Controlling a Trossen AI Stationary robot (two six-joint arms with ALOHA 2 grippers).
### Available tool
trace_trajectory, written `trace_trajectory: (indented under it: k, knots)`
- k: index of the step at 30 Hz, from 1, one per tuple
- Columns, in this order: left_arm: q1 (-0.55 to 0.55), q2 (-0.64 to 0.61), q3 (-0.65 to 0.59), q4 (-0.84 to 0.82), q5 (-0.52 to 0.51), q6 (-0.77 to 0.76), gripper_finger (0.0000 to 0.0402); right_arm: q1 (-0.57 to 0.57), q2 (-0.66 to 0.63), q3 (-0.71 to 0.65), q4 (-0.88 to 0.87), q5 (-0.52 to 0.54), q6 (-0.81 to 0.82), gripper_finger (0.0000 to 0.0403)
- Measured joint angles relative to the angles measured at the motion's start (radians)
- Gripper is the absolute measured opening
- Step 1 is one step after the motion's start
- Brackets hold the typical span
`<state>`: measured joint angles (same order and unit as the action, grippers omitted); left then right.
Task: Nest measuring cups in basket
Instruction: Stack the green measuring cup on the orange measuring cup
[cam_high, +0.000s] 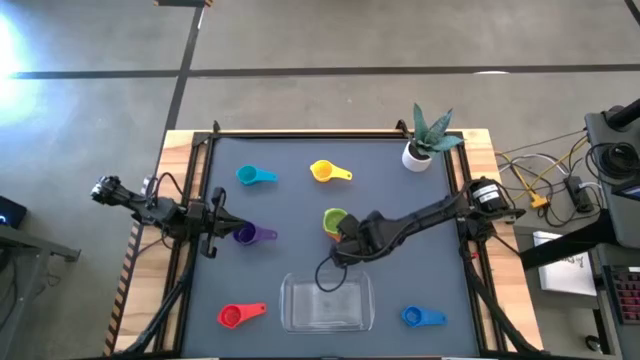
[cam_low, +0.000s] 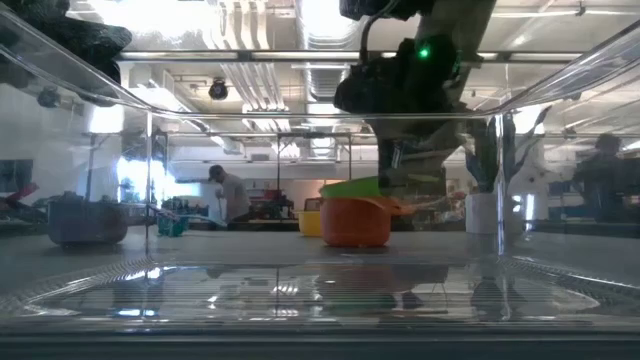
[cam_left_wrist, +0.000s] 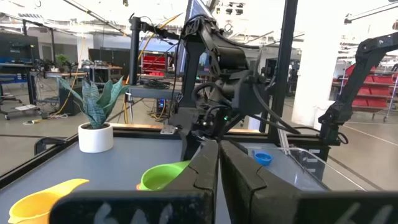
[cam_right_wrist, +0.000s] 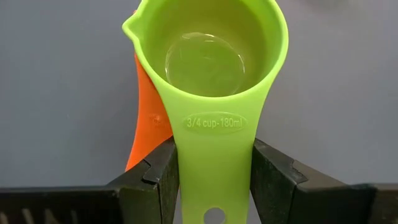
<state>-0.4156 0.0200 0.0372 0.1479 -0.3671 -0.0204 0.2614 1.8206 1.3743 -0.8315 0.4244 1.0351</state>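
My right gripper (cam_high: 343, 237) (cam_right_wrist: 214, 168) is at mid-table, shut on the green cup (cam_high: 335, 218) (cam_right_wrist: 214, 56). That cup sits nested in the orange cup (cam_low: 355, 222) (cam_right_wrist: 146, 118), which stands on the table. My left gripper (cam_high: 225, 232) (cam_left_wrist: 219, 174) is shut and waits by the table's left side, held level high above the table, well clear of the purple cup (cam_high: 252, 234). The teal cup (cam_high: 255, 176), yellow cup (cam_high: 328, 172), red cup (cam_high: 238, 315) and blue cup (cam_high: 420, 317) lie scattered on the mat. The clear basket (cam_high: 290, 300) (cam_low: 300, 290) stands near the front edge. My right gripper pinches the green cup's flat handle (cam_right_wrist: 214, 155) between its two fingers (cam_right_wrist: 161, 177), just behind the bowl. The fingers come from above, slanting in from the table's right, and lie along the handle's two side edges. The green cup sits upright inside the orange cup.
A white pot with a spiky plant (cam_high: 420, 150) stands at the far right corner. The low view looks through the basket's clear walls. Black frame rails (cam_high: 205, 180) run along the table's sides. Bare mat lies between the cups.
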Motion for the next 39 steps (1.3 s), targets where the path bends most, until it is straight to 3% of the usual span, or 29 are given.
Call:
trace_trajectory:
  k: [9, 21, 27, 39]
  knots:
    - [0.0, 0.0, 0.0, 0.0, 0.0, 0.0, 0.0, -0.003, -0.001, 0.0, 0.016, -0.014, -0.031, 0.0161]
    - [0.0, 0.0, 0.0, 0.0, 0.0, 0.0, 0.0, -0.002, -0.047, 0.007, 0.057, -0.003, -0.055, 0.0305]
    - [0.0, 0.0, 0.0, 0.0, 0.0, 0.0, 0.0, 0.002, -0.031, 0.007, 0.09, -0.005, -0.042, 0.036]
    - [0.0, 0.0, 0.0, 0.0, 0.0, 0.0, 0.0, 0.002, 0.029, 0.006, 0.078, 0.002, -0.008, 0.037]
